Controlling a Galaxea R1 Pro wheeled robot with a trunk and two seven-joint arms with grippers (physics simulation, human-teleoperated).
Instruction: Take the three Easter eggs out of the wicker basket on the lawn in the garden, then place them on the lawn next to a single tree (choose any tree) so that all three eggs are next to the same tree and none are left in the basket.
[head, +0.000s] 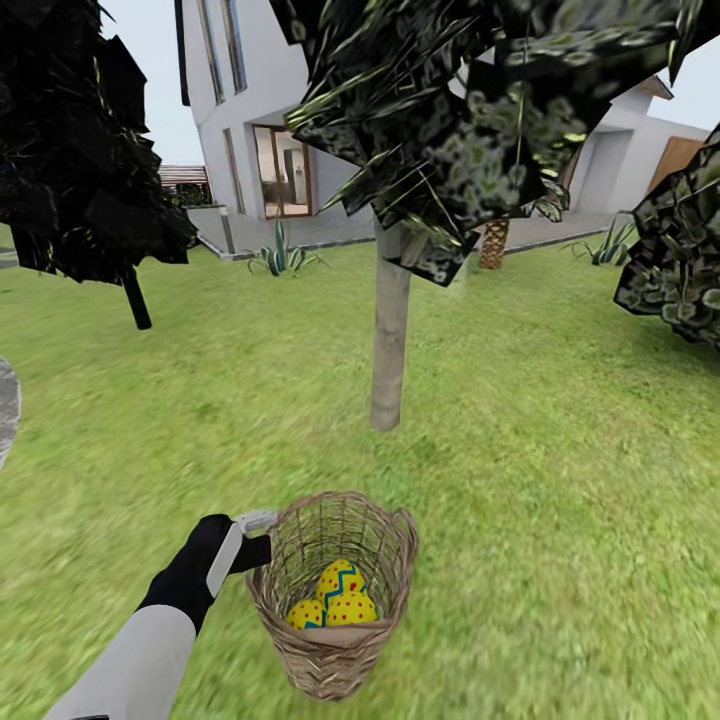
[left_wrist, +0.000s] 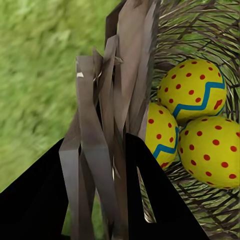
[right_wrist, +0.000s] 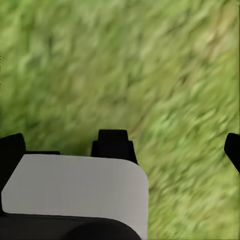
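The wicker basket (head: 335, 655) stands out low in the head view, held above the lawn (head: 560, 480) a short way in front of the pale-trunked tree (head: 390, 330). The three Easter eggs (head: 340, 582) lie together at its bottom, yellow with red dots and teal zigzags. My left gripper (head: 256, 538) is shut on the basket's left rim. In the left wrist view the black fingers (left_wrist: 150, 195) clamp the wicker rim (left_wrist: 120, 90), with the eggs (left_wrist: 192, 90) just beyond. My right gripper (right_wrist: 172, 150) is open over bare grass (right_wrist: 150, 65).
A thin black-trunked dark tree (head: 135, 300) stands at the far left and a dark bush (head: 680, 250) at the right. A white house (head: 270, 110) with a paved edge lies behind. A grey patch (head: 6, 405) shows at the left edge.
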